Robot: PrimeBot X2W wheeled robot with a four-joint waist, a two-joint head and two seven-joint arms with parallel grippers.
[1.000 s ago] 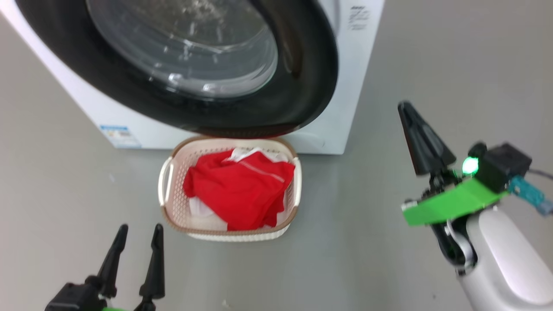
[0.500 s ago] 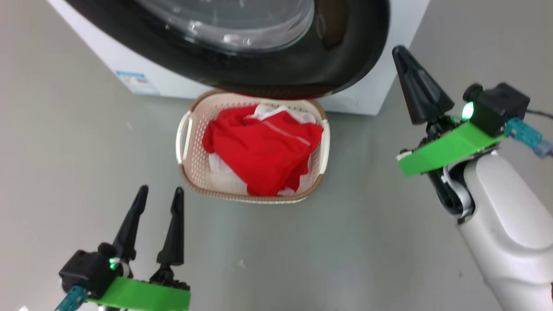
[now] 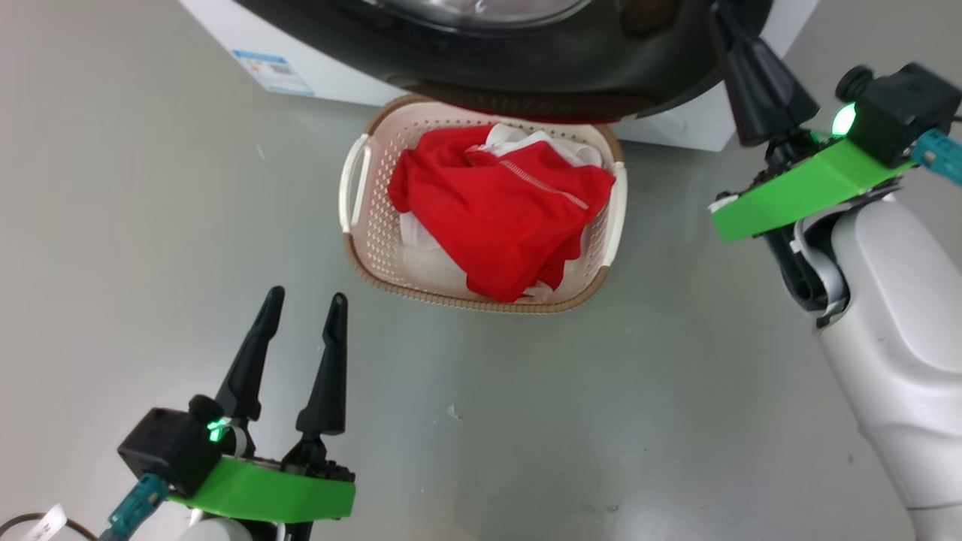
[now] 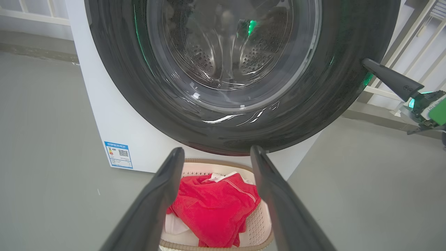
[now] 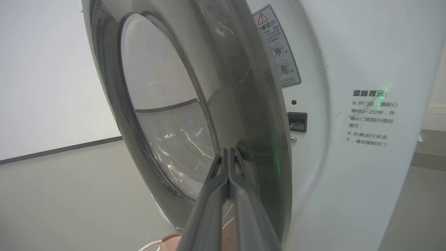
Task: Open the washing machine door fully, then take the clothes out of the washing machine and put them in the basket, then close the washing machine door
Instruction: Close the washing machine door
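Note:
The washing machine door (image 3: 526,75) hangs over the far end of the basket (image 3: 466,302), its black rim at the top of the head view. Red and white clothes (image 3: 503,210) fill the cream basket on the floor. My right gripper (image 3: 723,13) is shut and empty, its tips against the outer face of the door's rim (image 5: 251,139). On the latch side the door stands a little off the white washing machine (image 5: 366,139). My left gripper (image 3: 307,297) is open and empty, low and short of the basket's near left corner. The left wrist view shows the drum through the door glass (image 4: 226,52).
Grey floor surrounds the basket on the near, left and right sides. A blue label (image 3: 263,71) sits low on the machine's front. A latch slot (image 5: 297,122) and warning stickers (image 5: 278,48) are on the machine's front panel beside the door.
The head view has shifted, so machine and basket sit higher and further right in it. My shut right gripper has come up to the door's rim. The left gripper stays open.

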